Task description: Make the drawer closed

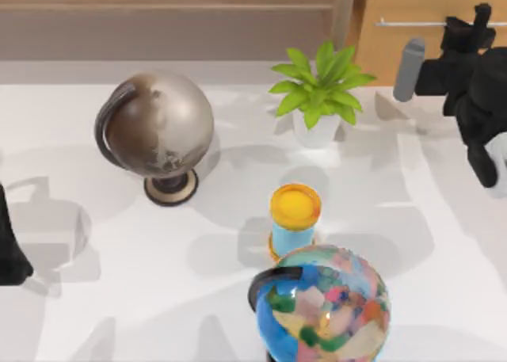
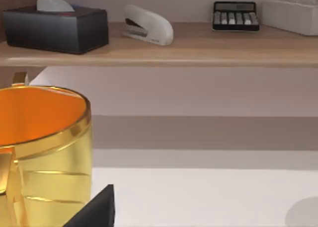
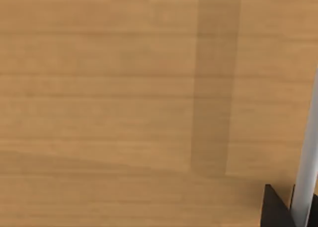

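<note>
Orange-brown wood grain of the drawer front occupied the right wrist view, with the silver bar handle cut off at the frame edge and a black fingertip corner just beside it. Whether the right gripper's jaws were apart or together could not be determined; its tip sat against the drawer front close to the handle in the top view. The drawer stood at the far right of the table, behind the potted plant, and its upper part ran out of the frame. The right arm's black body extended down along the right edge of the table.

The left gripper was parked at the left edge of the table, mostly cut off; the state of its jaws could not be determined either. The left wrist view showed a gold cup with an orange interior close to the lens, partly cropped, and a shelf beyond carrying a black tissue box, a white stapler and a calculator.

On the white table stood a grey globe, a colourful globe cropped at the near edge, and a blue-and-yellow cylinder just behind it.
</note>
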